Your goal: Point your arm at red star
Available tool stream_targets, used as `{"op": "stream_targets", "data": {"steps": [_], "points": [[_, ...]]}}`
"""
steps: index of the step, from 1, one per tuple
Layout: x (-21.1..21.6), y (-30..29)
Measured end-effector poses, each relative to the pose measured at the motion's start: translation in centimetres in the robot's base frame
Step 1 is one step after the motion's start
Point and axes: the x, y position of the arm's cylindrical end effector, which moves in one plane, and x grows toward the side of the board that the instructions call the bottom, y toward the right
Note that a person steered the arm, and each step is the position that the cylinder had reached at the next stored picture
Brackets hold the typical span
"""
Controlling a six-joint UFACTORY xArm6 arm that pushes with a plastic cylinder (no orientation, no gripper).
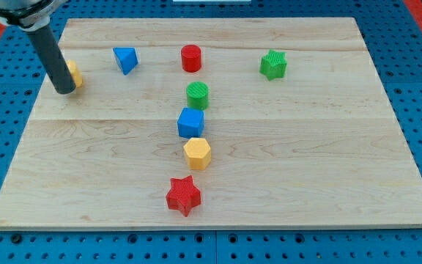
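The red star (183,195) lies near the view's bottom, a little left of centre, on the wooden board (306,147). My tip (64,90) is at the view's upper left, touching or just in front of a yellow block (74,75) that the rod partly hides. The tip is far from the red star, up and to the left of it.
A blue triangular block (125,59), a red cylinder (190,57) and a green star (273,64) lie along the top. A green cylinder (197,95), a blue cube (190,122) and a yellow hexagon (197,153) form a column above the red star.
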Motion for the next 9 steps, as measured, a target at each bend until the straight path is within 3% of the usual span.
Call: {"op": "stream_targets", "data": {"steps": [3,4,5,9], "points": [[-2.6,0.0],[2.7,1.6],[4.5,1.8],[8.3,-1.0]]}}
